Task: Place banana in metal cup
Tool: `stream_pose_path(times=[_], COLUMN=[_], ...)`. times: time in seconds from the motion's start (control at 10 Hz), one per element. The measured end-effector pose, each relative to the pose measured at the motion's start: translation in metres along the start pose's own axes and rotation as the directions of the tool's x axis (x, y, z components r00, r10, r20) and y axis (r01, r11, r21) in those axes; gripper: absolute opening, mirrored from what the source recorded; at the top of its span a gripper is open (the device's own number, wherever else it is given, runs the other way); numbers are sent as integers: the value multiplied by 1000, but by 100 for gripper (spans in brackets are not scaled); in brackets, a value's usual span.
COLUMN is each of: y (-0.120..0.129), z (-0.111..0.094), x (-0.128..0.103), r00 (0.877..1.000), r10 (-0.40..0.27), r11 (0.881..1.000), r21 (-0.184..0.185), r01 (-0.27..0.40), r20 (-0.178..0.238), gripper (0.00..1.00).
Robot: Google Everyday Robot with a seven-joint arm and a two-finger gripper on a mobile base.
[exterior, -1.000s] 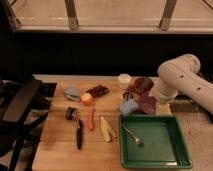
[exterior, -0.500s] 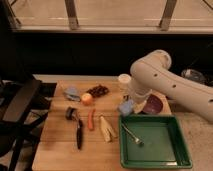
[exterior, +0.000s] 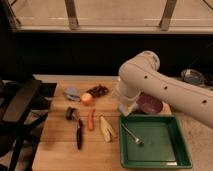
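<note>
**Caller:** Jaws first. How do they stand?

**Operator:** Wide or narrow, I cannot tell. My gripper (exterior: 125,109) hangs high over the back of the wooden table (exterior: 55,150), under the bent white arm (exterior: 150,75).

**Caller:** And around it, left to right?

**Operator:** Well to its left is a blue cloth (exterior: 71,92). Nearer are an orange fruit (exterior: 87,99) and a carrot (exterior: 91,119). The banana (exterior: 106,128) lies left of the gripper and nearer the camera, just beside the carrot and apart from the gripper. A green tray (exterior: 160,147) sits to the gripper's right, with a purple bowl (exterior: 150,104) behind it. The metal cup is out of my sight.
</note>
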Motion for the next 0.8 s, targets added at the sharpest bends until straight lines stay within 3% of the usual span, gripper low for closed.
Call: stream_pose_path(times=[0.2,0.4,0.6,0.7,0.8], y=[1,-13,-35,-47,-55], z=[11,27,47,60,70], x=[4,-3,-17,-26,-30], r00=[997,982,955,933,920], r10=[-79,-184,-292,-355,-386], r11=[997,983,956,934,922], r21=[8,15,10,-2,-4], r01=[79,183,292,356,388], r20=[16,35,49,57,70], gripper=[65,65,65,65,65])
